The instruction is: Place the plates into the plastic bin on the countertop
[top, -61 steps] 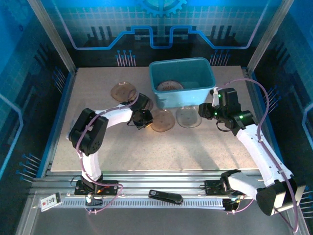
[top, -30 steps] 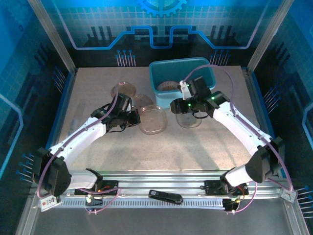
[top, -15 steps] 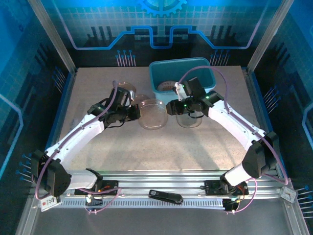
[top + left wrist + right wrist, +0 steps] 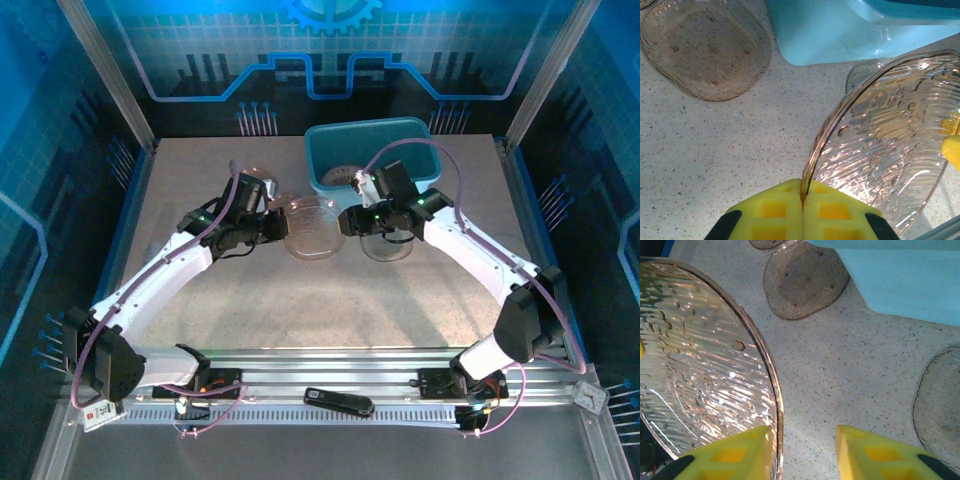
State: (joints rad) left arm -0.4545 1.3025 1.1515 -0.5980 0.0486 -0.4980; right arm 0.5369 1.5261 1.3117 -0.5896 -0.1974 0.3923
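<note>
Overhead view: a beige speckled surface carries a teal plastic bin at upper centre, with a pale round plate lying inside it. Just in front of the bin, at the centre of the frame, a ribbed smoky-brown plate hangs between the two arms. The left gripper is at its left edge and the right gripper at its right edge. Another smoky plate lies on the surface to the upper left. A third plate lies below the right arm.

Left wrist view: at bottom centre, the left gripper has its yellow pads pressed together on the rim of the ribbed smoky-brown plate, which tilts up across the right half. A flat smoky plate rests at upper left, and the bin's wall runs along the top.

Right wrist view: the right gripper at the bottom has its jaws apart. The rim of the ribbed smoky-brown plate runs just beside the left-of-frame finger. No squeeze on it can be seen. A smoky plate lies at top centre, and the bin at upper right.
</note>
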